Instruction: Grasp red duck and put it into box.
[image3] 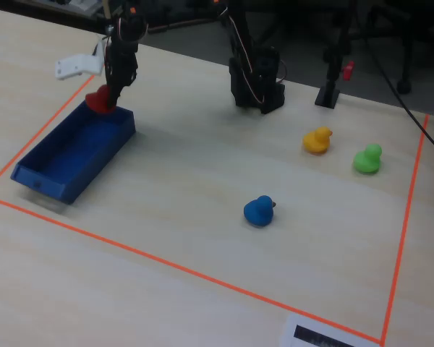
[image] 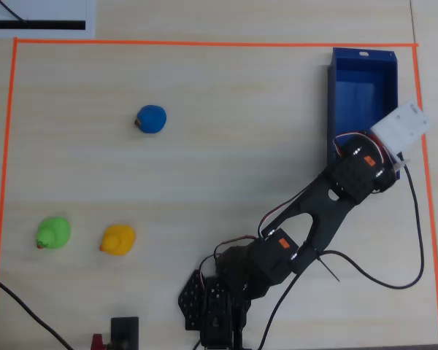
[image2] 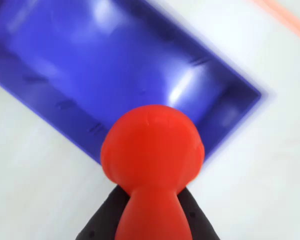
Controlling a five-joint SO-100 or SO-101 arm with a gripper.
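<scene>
Up at the far left of the fixed view, the gripper (image3: pixel 105 100) hangs just over the near-arm end of the box (image3: pixel 65 163), its black fingers closed on the red duck (image3: pixel 98 100), which sits above the rim and clear of the tray floor. From the wrist view the red duck (image2: pixel 152 150) fills the lower middle, pinched between dark fingers (image2: pixel 107 220) that come in from the bottom edge, and behind it lies the box (image2: pixel 55 60) running from upper left toward the right, with one corner just right of the duck. In the overhead view the arm reaches up to the right and its white wrist part covers the near end of the box (image: pixel 363 80); the duck itself is hidden there. That tray lies along the right side of the orange tape border (image: pixel 204 43). Well apart from it on the pale wooden table (image3: pixel 202 166), the overhead view shows a blue duck (image: pixel 152 119) at upper left, with a green duck (image: pixel 53 233) and a yellow duck (image: pixel 118 239) side by side at lower left.
</scene>
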